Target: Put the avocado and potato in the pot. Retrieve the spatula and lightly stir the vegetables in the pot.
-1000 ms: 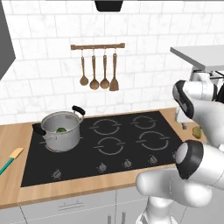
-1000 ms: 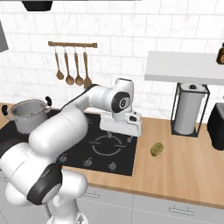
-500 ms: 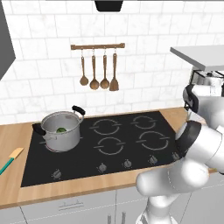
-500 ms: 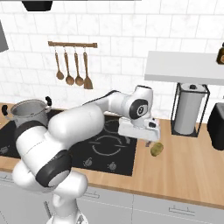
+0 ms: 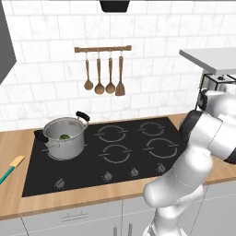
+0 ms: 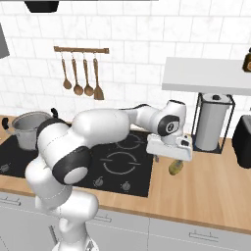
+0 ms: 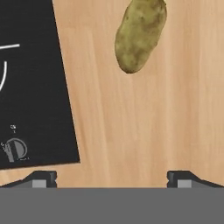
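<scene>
- While the gripper (image 6: 169, 158) hangs with its jaws spread wide and empty, the potato (image 7: 140, 34) lies on the wooden counter (image 7: 144, 127) just right of the black cooktop (image 6: 115, 159).
- Left on that cooktop stands the pot (image 5: 64, 138), the avocado (image 5: 64, 137) inside.
- Left of the cooktop lies the spatula (image 5: 11, 168).

Glossy white rounded arm segments (image 6: 98, 128), dark joint bands, black round wrist cap with small white marking.
</scene>
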You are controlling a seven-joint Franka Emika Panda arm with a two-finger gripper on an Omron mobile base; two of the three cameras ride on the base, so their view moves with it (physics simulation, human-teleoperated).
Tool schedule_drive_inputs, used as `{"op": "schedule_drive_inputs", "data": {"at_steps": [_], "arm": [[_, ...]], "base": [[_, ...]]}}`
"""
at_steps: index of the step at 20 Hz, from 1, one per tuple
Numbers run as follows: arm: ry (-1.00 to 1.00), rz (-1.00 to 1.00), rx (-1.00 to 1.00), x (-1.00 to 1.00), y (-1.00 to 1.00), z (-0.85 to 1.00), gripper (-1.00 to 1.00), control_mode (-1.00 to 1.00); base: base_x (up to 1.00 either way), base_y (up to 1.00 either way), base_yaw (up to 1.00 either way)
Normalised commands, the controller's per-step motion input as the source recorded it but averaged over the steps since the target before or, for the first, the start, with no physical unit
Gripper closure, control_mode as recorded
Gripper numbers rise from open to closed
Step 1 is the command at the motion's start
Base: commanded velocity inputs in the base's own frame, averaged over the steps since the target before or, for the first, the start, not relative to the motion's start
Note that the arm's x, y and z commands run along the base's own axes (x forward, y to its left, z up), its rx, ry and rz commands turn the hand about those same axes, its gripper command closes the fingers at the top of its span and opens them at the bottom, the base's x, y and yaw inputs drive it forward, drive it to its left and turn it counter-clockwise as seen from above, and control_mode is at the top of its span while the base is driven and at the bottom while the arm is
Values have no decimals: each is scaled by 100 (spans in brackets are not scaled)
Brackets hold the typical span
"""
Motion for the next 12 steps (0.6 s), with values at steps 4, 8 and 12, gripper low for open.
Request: {"op": "schedule_drive_inputs", "data": {"at_steps": [4, 8, 12], "arm": [[0, 0, 3, 46, -33, -31, -100, -100], [-1, 0, 3, 36, -19, -42, -100, -100], [0, 0, 4, 37, -14, -29, -100, -100]], "base": [[0, 0, 0], [0, 0, 0], [0, 0, 0]]}}
